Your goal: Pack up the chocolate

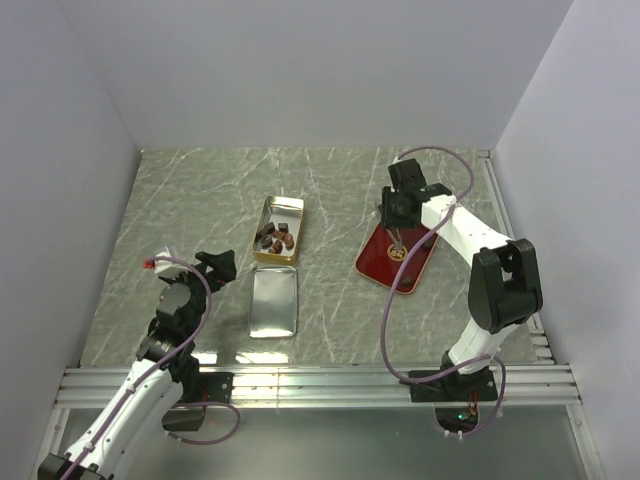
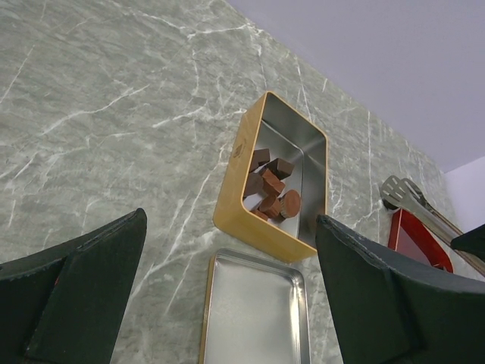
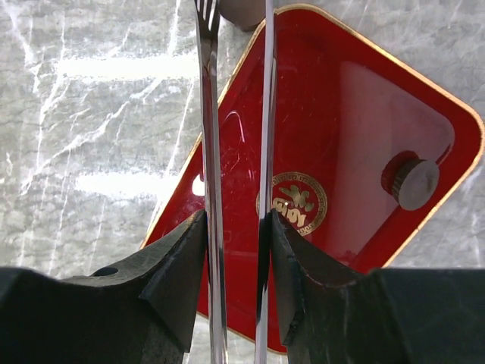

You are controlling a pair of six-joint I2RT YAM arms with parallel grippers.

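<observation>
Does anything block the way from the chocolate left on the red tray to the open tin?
Nothing visible. Two chocolates sit on the red tray, bare table lies between tray and open tin, and the lid lies flat on the tin's near side. The right gripper holds tongs over the tray.

Tin (image 1: 284, 207) holding chocolate (image 1: 276, 238) open on top, lid (image 1: 273, 303) beside it, bare marble (image 1: 330, 285) toward tray (image 1: 385, 265)
</observation>
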